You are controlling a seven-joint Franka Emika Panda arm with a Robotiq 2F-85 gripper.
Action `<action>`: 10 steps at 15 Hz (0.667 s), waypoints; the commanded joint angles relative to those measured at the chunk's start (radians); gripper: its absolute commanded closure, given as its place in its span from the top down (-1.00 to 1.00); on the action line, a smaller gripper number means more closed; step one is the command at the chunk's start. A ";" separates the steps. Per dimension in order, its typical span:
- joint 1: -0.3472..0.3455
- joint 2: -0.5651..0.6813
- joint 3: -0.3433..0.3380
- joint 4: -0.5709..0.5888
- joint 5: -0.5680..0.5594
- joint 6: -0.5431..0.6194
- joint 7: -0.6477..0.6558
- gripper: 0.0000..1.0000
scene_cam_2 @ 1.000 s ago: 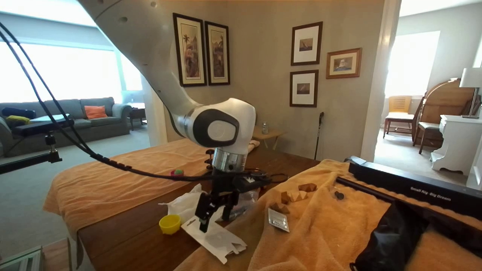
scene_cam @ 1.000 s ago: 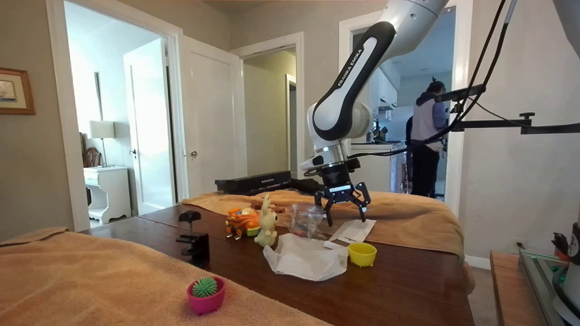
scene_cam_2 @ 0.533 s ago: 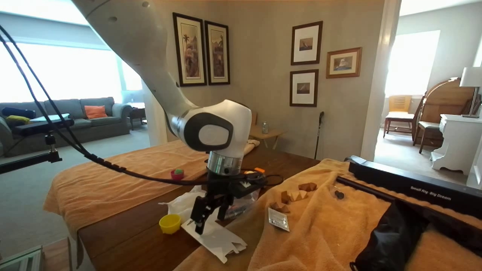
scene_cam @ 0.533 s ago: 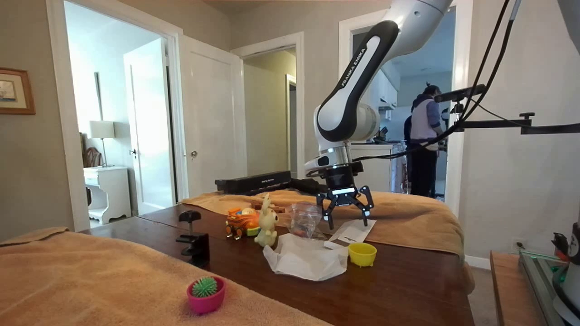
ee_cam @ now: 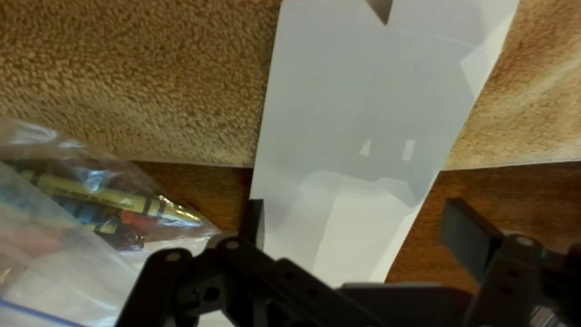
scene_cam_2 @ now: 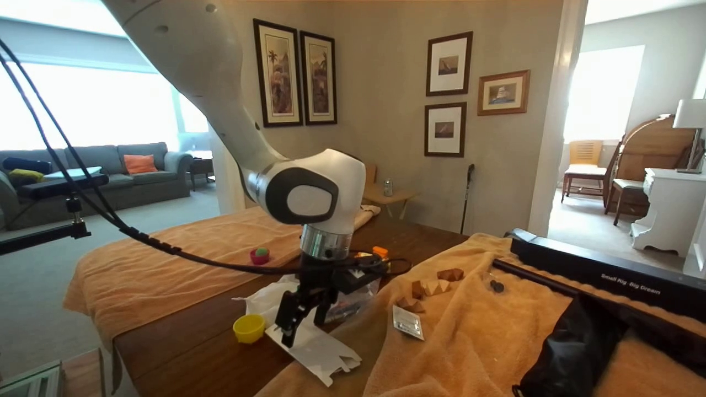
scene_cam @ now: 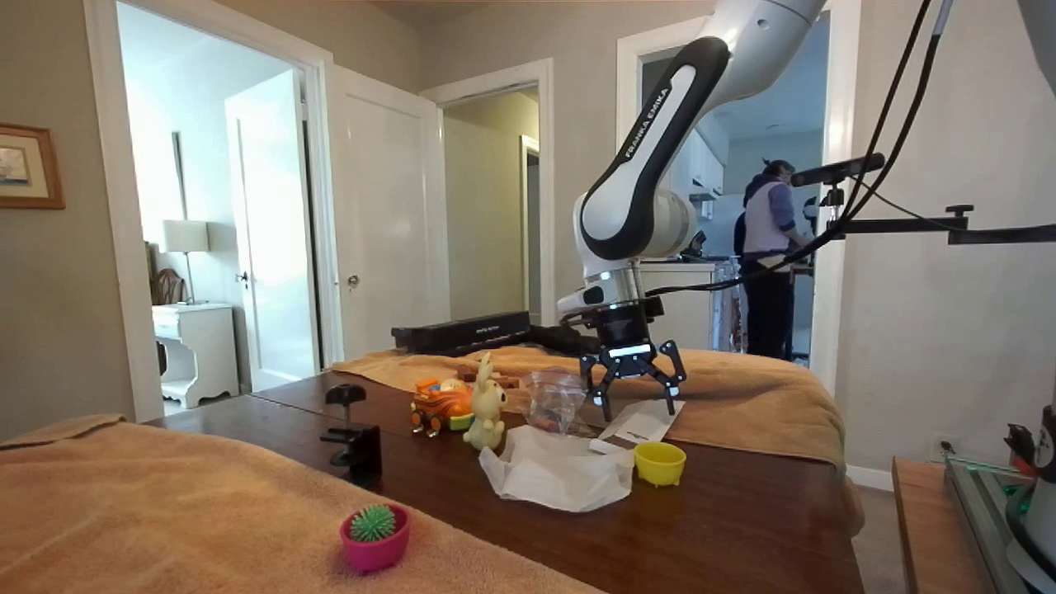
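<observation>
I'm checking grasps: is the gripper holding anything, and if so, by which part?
Nothing: the gripper stands open over the white card, its fingers apart and gripping no part of it.

A home, shown by its sofa (scene_cam_2: 140, 187), 5 framed pictures (scene_cam_2: 318, 77) and white lamp (scene_cam: 185, 236).

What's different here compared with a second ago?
In an exterior view, the open claw has drifted slightly right and down in the picture; the person behind has shifted slightly left. Nothing was grabbed or released. The white card, yellow cup and rabbit figure stayed put.
</observation>
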State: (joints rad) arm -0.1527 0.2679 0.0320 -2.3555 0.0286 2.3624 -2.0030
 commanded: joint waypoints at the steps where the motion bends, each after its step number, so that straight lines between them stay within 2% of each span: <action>1: 0.004 -0.030 0.002 -0.037 0.004 0.033 -0.040 1.00; 5: 0.010 -0.024 -0.002 -0.040 -0.009 0.066 -0.037 1.00; 10: 0.021 -0.020 -0.012 -0.068 -0.031 0.195 0.012 1.00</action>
State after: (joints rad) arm -0.1439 0.2682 0.0302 -2.3860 0.0220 2.4864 -2.0202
